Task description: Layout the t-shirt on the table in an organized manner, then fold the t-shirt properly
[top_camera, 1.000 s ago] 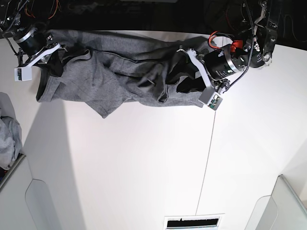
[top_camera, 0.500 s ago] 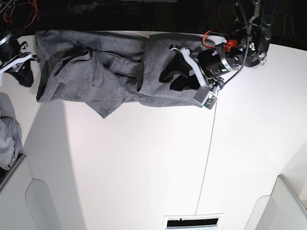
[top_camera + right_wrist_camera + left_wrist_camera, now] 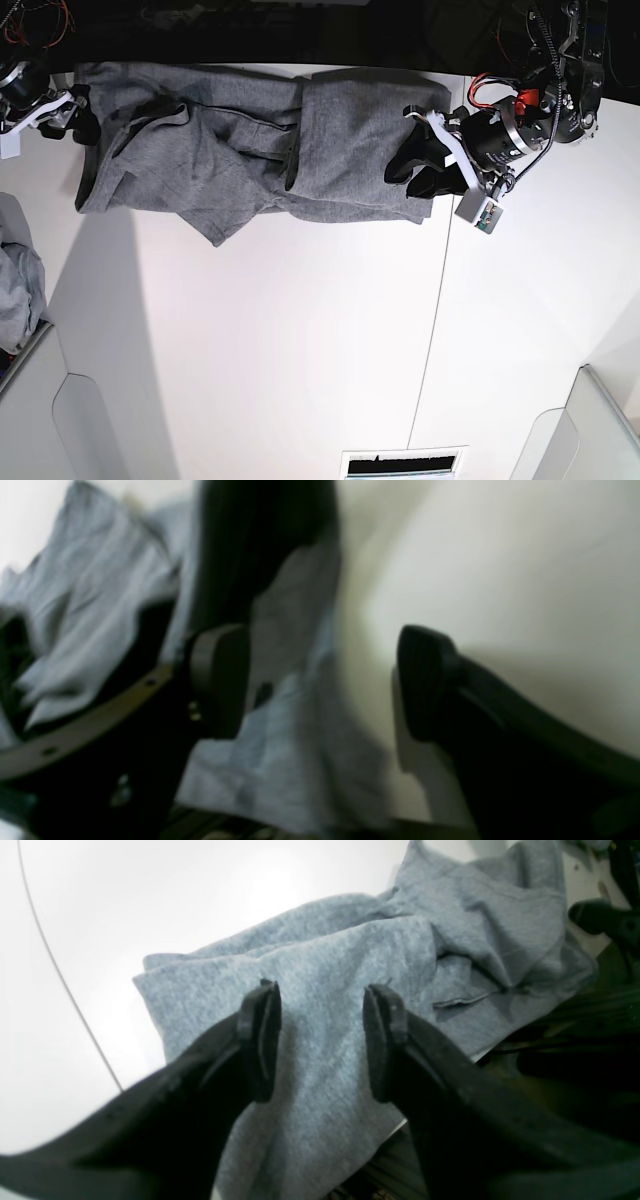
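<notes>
The table (image 3: 300, 340) is a wide white surface with a thin dark seam line (image 3: 432, 330) running from the lower centre of the base view up toward my left gripper; light grey bins (image 3: 600, 430) sit at the lower corners, and a paler grey cloth bundle (image 3: 15, 280) lies at the left edge. No brand, label or legible writing can be made out in any view. The t-shirt (image 3: 250, 165) lies along the top edge of the table, with its long axis horizontal across the frame, spanning from the upper left to just right of centre; it is rumpled, with folds and a flap hanging toward the lower left. Which end is the collar cannot be determined. My left gripper (image 3: 420, 170) is at the shirt's right end, jaws spread; in the left wrist view the fingers (image 3: 260, 1035) stand apart above the fabric, nothing clamped between them. My right gripper (image 3: 75, 110) is at the upper left, beside the shirt's left end, jaws released and holding nothing. Compared with one second ago, my right gripper has let go and both grippers have drawn outward, and the shirt's right half now lies flatter.
</notes>
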`<action>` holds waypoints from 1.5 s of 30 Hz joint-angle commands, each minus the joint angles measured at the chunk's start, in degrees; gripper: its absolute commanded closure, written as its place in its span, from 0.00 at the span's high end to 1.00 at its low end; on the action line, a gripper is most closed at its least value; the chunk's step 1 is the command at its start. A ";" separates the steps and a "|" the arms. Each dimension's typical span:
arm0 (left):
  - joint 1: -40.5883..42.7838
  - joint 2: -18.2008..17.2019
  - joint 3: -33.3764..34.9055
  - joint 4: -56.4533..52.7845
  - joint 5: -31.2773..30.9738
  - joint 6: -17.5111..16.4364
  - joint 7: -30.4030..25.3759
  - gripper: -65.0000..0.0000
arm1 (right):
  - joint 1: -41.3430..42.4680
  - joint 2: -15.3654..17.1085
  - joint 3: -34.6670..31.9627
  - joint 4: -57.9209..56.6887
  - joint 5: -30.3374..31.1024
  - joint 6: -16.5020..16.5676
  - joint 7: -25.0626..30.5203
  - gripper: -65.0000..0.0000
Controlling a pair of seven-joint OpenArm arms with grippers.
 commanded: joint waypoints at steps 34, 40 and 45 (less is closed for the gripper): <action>0.02 -0.33 -0.22 0.87 -0.76 -0.59 -1.25 0.45 | 2.91 -1.20 -4.72 -0.79 4.94 1.05 -0.39 0.10; 0.02 -0.33 -0.24 0.87 -2.75 -3.93 -1.22 0.45 | 2.93 -1.20 -4.52 -0.46 4.46 1.05 -0.15 0.05; 0.04 -0.33 -0.22 0.87 -2.89 -4.24 -0.98 0.45 | 2.89 -1.20 -1.55 0.74 4.46 1.03 -2.29 0.43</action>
